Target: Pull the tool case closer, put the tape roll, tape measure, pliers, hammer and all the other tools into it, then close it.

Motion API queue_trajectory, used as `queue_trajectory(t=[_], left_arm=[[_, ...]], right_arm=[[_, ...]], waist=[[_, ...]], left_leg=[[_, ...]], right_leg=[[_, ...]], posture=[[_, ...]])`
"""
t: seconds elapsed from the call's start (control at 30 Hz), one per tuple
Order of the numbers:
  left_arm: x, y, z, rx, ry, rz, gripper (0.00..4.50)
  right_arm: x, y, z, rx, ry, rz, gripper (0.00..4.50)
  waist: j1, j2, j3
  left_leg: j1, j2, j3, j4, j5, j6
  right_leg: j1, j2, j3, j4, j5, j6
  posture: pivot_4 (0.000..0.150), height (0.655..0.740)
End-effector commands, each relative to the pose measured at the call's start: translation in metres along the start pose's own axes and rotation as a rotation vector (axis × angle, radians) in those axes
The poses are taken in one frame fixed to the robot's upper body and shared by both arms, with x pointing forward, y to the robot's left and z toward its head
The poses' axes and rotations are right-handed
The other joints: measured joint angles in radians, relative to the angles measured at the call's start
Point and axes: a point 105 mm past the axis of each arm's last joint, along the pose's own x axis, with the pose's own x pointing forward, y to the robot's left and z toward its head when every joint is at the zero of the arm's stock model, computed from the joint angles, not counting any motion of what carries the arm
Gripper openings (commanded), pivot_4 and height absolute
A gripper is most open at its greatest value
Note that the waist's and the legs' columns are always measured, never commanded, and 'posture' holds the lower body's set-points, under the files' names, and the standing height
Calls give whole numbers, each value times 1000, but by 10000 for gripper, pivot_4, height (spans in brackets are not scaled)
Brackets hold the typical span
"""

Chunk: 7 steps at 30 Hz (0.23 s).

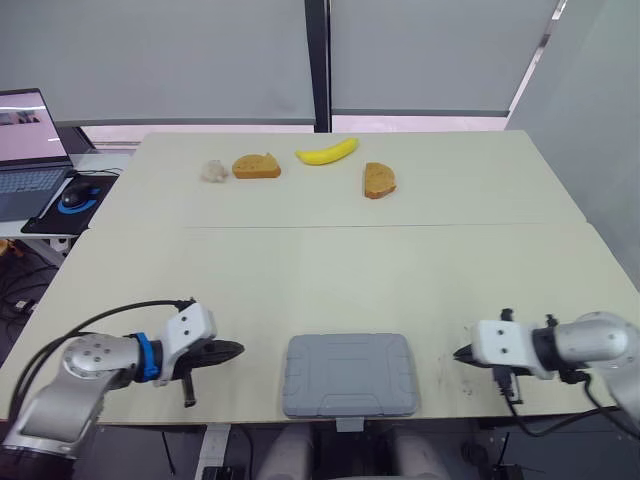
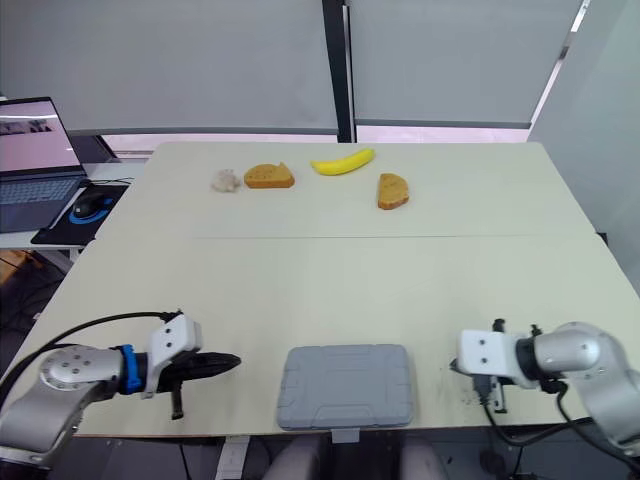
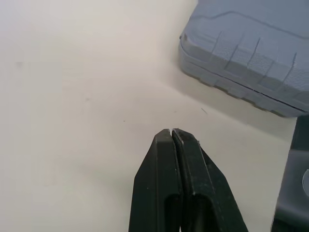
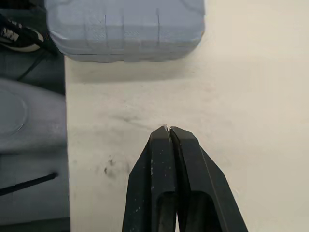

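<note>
Left wrist view: we find the left gripper with its fingers pressed together on nothing, low over the bench, near one corner of the tool case; the right gripper is likewise pressed together and empty, near the case's other end.

The case lies flat at the middle of the bench's near edge, between the two grippers and apart from both; its lid is down and its latch tab juts just past that edge.

We judge closing to be the step in hand, or just done. To do it well, bear down on the lid evenly from both ends; confirm the latch has caught; push nothing toward the near edge, since the case already sits on the brink.

Count, near to far:
- one tool case; two grippers.
- along the far edge: one banana; two bread slices; one pale lump, nature not determinable.
- off the far left corner, on a side desk: one laptop; one mouse.
</note>
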Motion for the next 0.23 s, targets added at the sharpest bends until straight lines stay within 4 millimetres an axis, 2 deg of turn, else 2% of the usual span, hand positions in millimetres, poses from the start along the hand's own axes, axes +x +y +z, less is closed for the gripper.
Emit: queue_trajectory(t=[0.03, 0.23], left_arm=[[-13, 4, 13, 71, -20, -2, 0], [-17, 11, 15, 53, -36, 27, 0]], right_arm=[[-32, -8, 10, 2, -32, 7, 207], [-45, -18, 11, -15, -26, -24, 207]], waist=[[-1, 0, 0], [-2, 0, 0]], left_leg=[[0, 0, 0, 0, 0, 0], [0, 2, 0, 0, 0, 0]], right_leg=[[0, 0, 0, 0, 0, 0], [0, 1, 0, 0, 0, 0]], posture=[[1500, 7400], [1500, 7400]])
